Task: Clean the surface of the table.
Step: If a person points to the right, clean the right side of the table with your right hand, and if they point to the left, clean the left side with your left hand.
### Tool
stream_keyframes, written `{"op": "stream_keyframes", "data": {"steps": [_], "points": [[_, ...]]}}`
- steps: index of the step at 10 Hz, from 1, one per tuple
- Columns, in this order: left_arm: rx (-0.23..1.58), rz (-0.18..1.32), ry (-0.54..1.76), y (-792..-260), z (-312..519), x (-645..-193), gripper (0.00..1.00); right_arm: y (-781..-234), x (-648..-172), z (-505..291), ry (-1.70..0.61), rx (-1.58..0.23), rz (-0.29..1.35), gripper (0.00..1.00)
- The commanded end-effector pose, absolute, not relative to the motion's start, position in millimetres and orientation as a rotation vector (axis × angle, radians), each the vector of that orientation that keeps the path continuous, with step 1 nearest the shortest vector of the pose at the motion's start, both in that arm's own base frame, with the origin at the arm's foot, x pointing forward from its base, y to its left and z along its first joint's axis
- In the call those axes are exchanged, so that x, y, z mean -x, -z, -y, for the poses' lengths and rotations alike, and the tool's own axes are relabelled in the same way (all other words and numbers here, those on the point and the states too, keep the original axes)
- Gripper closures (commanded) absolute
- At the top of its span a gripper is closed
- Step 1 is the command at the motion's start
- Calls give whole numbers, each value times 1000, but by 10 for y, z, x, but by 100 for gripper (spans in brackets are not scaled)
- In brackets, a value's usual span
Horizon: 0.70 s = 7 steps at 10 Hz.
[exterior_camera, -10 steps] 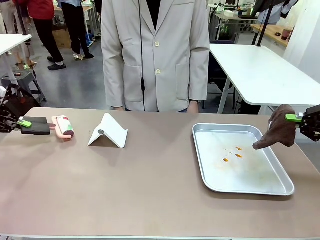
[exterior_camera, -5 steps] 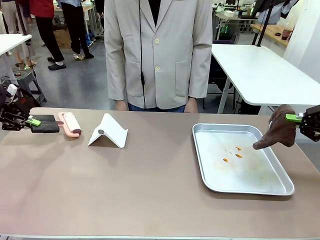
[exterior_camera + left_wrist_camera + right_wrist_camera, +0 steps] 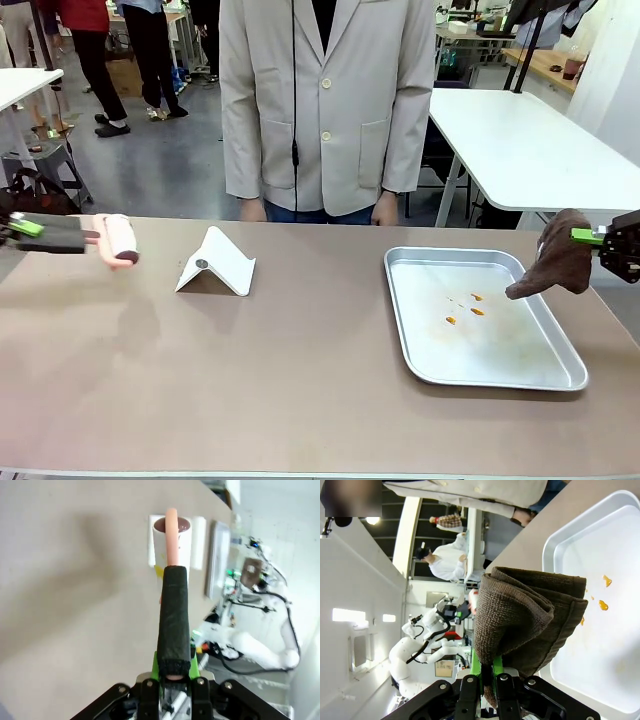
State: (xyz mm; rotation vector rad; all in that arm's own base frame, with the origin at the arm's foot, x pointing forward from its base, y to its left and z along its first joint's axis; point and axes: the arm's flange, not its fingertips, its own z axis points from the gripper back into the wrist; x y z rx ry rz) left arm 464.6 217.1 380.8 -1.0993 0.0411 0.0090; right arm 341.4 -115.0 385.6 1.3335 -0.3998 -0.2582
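Note:
The table (image 3: 300, 390) is a wide brownish-taupe top. At its far left, my left gripper (image 3: 24, 227) is shut on the black handle (image 3: 174, 615) of a lint roller (image 3: 116, 240) with a pink frame. The roller hangs slightly above the surface and casts a shadow. In the left wrist view my left gripper (image 3: 174, 672) clamps the handle's end, and the roller (image 3: 161, 545) points away. At the right edge, my right gripper (image 3: 598, 238) is shut on a brown cloth (image 3: 560, 265), which hangs over the tray's rim. The cloth (image 3: 530, 620) sits folded in that gripper (image 3: 487, 675).
A shallow metal tray (image 3: 560, 378) lies on the right half with a few orange crumbs (image 3: 470, 308) in it. A white folded stand (image 3: 217, 265) sits left of centre. A person in a pale jacket (image 3: 320, 110) stands at the far edge.
My left gripper swung the roller slightly right, then back left and a little higher. The person shifted a bit to the right. The right arm and cloth stayed put.

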Motion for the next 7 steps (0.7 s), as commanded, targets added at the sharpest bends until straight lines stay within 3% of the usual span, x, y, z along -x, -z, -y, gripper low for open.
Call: {"op": "stream_keyframes", "data": {"steps": [1,4,7], "points": [[1156,-136,38,-4019,-2524,-4333,97,-3875,-3398,1150,252,-1348,396,100],[1222,-234,79,-4159,-3136,-3855,97,-3875,-3398,1150,252,-1348,396,100],[1298,-220,144,-4086,-3473,-3525,97,-3875,-3398,1150,252,-1348,396,100]]}}
